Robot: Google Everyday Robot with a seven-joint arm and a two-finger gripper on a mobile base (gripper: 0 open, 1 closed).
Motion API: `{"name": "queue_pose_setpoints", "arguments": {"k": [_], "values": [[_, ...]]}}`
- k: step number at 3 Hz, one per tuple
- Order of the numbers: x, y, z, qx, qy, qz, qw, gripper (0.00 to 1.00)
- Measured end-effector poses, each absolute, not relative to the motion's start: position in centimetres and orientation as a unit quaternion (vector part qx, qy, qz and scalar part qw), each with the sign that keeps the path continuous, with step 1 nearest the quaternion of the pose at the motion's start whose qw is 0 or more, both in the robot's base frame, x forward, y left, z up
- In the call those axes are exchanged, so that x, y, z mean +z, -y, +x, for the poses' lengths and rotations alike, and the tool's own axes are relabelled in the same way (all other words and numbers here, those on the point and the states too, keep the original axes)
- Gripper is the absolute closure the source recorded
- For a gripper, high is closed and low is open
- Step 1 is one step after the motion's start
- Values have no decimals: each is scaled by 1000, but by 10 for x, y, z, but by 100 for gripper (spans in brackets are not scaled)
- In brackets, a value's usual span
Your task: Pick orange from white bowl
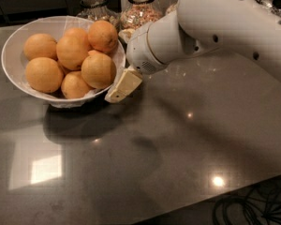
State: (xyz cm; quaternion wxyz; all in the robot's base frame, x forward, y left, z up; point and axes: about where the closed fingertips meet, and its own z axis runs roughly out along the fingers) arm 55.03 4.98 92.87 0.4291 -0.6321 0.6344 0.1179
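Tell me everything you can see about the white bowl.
The white bowl is wide, shallow and thin-walled, plain white. It stands upright at the counter's back left, heaped with six visible oranges rising above its rim. Glass jars stand just behind. The robot's hand is outside its right rim, at about rim height; contact is unclear.

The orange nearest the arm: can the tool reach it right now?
Probably not yet: the tool sits at about the height of the white bowl's rim, still just right of the orange. From above, nothing covers the orange.
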Motion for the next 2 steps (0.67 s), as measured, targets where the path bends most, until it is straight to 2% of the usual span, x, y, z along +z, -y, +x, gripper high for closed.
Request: {"name": "queue_pose_setpoints", "arguments": {"k": [2], "values": [[934, -64, 552, 136, -621, -635, 439, 20]]}}
